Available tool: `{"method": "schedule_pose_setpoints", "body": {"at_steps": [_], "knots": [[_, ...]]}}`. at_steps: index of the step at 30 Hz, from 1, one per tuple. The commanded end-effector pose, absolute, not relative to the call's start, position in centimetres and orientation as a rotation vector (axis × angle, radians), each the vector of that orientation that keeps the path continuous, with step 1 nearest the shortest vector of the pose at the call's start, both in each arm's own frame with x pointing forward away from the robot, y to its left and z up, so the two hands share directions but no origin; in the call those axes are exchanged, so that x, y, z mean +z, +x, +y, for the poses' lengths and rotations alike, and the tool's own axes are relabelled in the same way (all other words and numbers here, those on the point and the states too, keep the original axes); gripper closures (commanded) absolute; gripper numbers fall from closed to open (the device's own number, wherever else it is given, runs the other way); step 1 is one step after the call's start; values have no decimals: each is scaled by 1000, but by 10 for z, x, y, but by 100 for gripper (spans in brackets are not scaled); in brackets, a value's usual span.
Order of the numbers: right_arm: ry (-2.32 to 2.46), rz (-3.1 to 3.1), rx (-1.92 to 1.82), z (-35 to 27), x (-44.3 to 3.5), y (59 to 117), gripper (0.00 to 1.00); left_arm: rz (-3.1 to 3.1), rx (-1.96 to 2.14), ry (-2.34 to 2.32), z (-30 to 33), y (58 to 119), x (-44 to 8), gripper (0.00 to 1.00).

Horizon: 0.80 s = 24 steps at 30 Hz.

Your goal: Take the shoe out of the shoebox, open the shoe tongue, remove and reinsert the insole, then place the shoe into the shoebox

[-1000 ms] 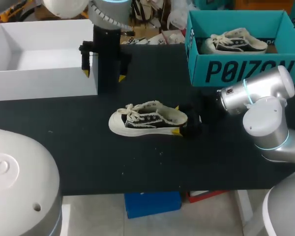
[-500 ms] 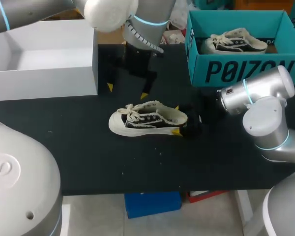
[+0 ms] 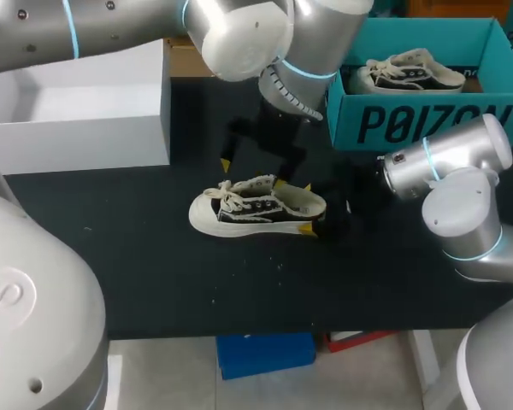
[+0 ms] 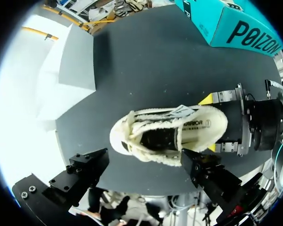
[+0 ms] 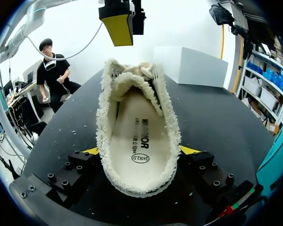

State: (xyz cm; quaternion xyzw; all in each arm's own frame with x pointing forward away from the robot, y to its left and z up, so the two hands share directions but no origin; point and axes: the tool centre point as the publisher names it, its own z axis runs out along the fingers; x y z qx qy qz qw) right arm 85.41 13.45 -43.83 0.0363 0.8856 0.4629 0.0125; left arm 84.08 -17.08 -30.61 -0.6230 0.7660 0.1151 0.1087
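A cream-and-black low sneaker (image 3: 256, 207) lies on its sole in the middle of the black table, toe pointing left. My right gripper (image 3: 307, 207) is shut on its heel: in the right wrist view both yellow-tipped fingers (image 5: 191, 149) press the fleecy collar of the sneaker (image 5: 139, 141) from either side, and the insole shows inside. My left gripper (image 3: 252, 172) hangs open just above the laces. In the left wrist view its fingers (image 4: 205, 172) straddle the sneaker (image 4: 167, 136) without touching it. The teal shoebox (image 3: 410, 120) stands at the back right.
A second sneaker (image 3: 406, 75) lies inside the teal shoebox. An open white box (image 3: 77, 128) stands at the back left. The left arm's thick links (image 3: 239, 34) cross over the table's back middle.
My left arm has swung right and forward from beside the white box to just above the sneaker, fingers still open. The right gripper and the sneaker have not moved.
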Motion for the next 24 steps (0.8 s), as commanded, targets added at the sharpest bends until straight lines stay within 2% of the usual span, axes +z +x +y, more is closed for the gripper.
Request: {"method": "schedule_pose_setpoints", "body": {"at_steps": [1, 12, 24], "knots": [[116, 2762, 1439, 137, -441, 856, 100, 2215, 400, -1787, -197, 844, -324, 0], [116, 2762, 1439, 137, -441, 856, 100, 2182, 436, -1759, -211, 845, -355, 0], [116, 2762, 1439, 137, -441, 856, 100, 2146, 477, -1773, -197, 848, -369, 0]]}}
